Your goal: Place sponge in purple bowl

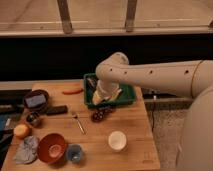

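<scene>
Task barely started, imo. Sponge (114, 95), the yellowish piece, lies in the green tray (128, 90) at the back of the desk (130, 125), not lifted yet. Gripper (102, 95) hangs above the tray, over the sponge; can't tell if it touches. Jaws spread wide, nothing in them afaict. Purple bowl (36, 99) sits near the desk's left edge, well apart from the tray, w/ sth greyish in it. Left to do: clamp sponge, lift, carry left, drop in that bowl, not the orange bowl (51, 147) up front.
</scene>
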Controlling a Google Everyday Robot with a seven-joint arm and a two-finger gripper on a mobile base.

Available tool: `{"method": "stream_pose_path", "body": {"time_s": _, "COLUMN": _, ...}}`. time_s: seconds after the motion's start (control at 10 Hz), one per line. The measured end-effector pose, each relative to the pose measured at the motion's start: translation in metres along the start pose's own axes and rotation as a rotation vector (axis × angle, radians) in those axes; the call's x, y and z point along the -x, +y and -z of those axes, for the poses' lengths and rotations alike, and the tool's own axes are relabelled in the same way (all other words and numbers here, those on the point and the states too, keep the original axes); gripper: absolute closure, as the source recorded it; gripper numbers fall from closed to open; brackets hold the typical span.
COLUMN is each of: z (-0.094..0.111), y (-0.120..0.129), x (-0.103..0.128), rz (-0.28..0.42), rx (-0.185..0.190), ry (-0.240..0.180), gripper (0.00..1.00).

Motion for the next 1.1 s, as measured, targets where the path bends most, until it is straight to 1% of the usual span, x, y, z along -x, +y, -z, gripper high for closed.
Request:
{"method": "stream_pose_path", "body": {"time_s": 0.2, "z": 0.0, "y": -0.005, "x": -0.001, "rz": -0.006, "rx": -0.006, "ry": 0.0, "gripper": 0.38}}
{"method": "stream_pose_path", "body": {"time_s": 0.4, "z": 0.0, "y": -0.002, "x": 0.0, "rz": -0.002, "rx": -0.002, "ry": 0.0, "gripper": 0.38}}
{"method": "stream_pose_path", "body": {"time_s": 0.7, "z": -0.004, "y": -0.006, "x": -0.002, "rz": 0.001, "rx": 0.004, "ry": 0.001, "gripper": 0.38}}
{"method": "stream_pose_path", "body": {"time_s": 0.8, "z": -0.006, "y": -0.008, "x": 0.0, "rz": 0.011, "rx": 0.004, "ry": -0.002, "gripper": 0.38}}
{"method": "stream_pose_path", "body": {"time_s": 0.9, "z": -0.008, "y": -0.003, "x": 0.008, "rz": 0.036, "rx": 0.006, "ry": -0.002, "gripper": 0.38}}
{"method": "stream_pose_path", "body": {"time_s": 1.1, "z": -0.014, "y": 0.019, "x": 0.029, "rz": 0.101, "rx": 0.007, "ry": -0.005, "gripper": 0.38}}
